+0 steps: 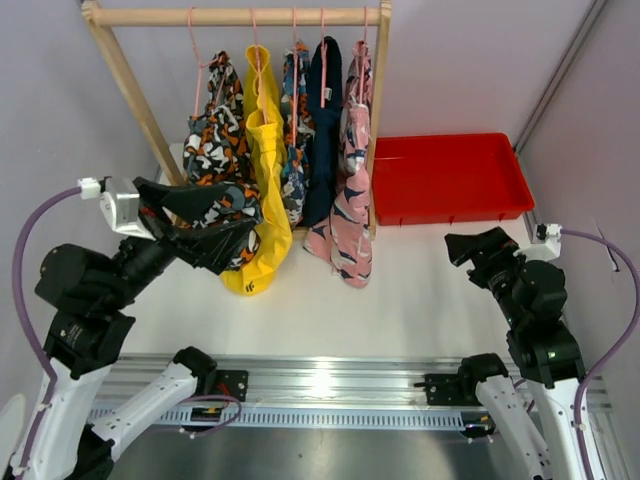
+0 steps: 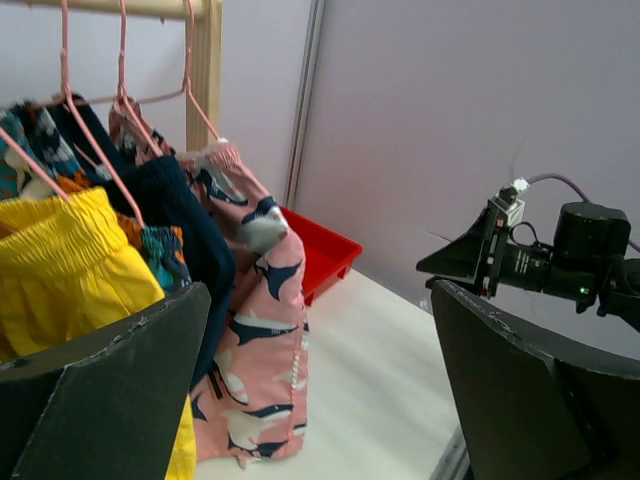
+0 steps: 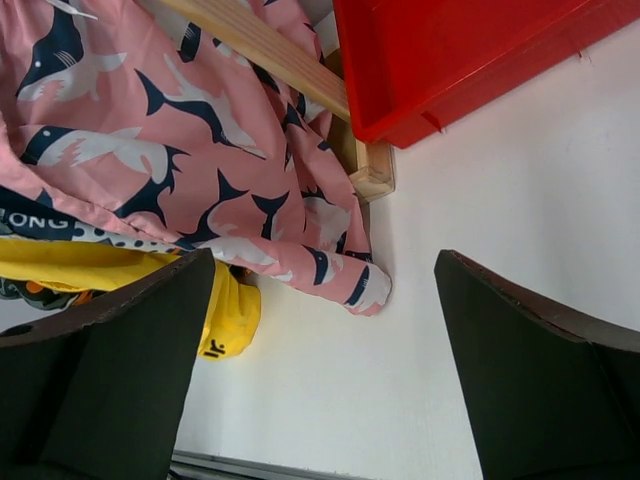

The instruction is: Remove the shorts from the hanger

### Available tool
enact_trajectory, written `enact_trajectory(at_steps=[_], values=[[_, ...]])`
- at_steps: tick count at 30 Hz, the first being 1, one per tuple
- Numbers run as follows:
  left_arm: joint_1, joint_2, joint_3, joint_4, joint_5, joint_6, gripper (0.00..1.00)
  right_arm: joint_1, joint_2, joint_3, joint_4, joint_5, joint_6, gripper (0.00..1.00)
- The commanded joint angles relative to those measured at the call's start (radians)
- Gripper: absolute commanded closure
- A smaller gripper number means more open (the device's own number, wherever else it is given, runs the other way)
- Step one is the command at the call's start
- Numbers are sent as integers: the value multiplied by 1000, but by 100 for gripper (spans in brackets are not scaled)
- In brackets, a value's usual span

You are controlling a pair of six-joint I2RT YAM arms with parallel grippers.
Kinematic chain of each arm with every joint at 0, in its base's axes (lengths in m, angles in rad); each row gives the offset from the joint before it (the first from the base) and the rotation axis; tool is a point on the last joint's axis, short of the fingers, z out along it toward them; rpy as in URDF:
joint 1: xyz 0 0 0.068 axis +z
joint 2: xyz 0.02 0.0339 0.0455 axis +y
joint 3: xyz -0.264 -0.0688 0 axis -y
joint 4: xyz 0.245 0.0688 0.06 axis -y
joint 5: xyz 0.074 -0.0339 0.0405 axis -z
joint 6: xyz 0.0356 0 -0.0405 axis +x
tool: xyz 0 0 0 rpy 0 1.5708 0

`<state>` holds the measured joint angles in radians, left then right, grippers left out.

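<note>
Two sets of jaws, both spread wide, nothing held in either. Left gripper [image 2: 315, 300] is held high in front of the wooden rack [image 1: 235, 16], close by the camouflage pair [image 1: 215, 140] and yellow pair [image 1: 262, 170]; contact I cannot tell. Right gripper [image 3: 322, 258] hangs near the rack's right foot, apart from the pink pair [image 1: 350, 190]. Five shorts hang from the rack's rail on pink hangers [image 1: 196, 60], the blue-orange print pair [image 1: 294, 130] and navy pair [image 1: 322, 130] mid-row. Waistbands up, long axis vertical; yellow and pink hems reach the table [image 1: 420, 300]. Red tray [image 1: 450, 175] sits against the rack's right post; bare tabletop in front of the rack.
</note>
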<state>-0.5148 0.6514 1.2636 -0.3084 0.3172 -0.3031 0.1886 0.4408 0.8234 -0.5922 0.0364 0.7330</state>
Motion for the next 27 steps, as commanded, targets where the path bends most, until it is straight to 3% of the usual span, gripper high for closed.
enact_trajectory(at_steps=[1, 4, 10, 13, 17, 18, 21, 27], values=[[-5, 18, 34, 1, -4, 73, 1, 5, -5, -33, 89, 6, 3, 0], [-5, 54, 29, 74, 48, 73, 1, 6, 1, -56, 132, 54, -23, 0], [-19, 289, 265, 15, 14, 82, 1, 5, 128, -24, 207, 83, -141, 0], [-117, 473, 462, -49, -103, 133, 1, 6, 241, 23, 244, 27, -196, 1], [-194, 782, 898, -258, -309, 180, 2, 6, 329, 42, 298, 11, -214, 1], [-198, 903, 1021, -286, -322, 180, 4, 6, 340, 37, 310, 10, -215, 0], [-217, 1043, 1207, -314, -383, 182, 4, 6, 380, 25, 354, -1, -213, 0], [-225, 1218, 1226, -207, -403, 156, 6, 6, 378, -23, 347, 19, -228, 0]])
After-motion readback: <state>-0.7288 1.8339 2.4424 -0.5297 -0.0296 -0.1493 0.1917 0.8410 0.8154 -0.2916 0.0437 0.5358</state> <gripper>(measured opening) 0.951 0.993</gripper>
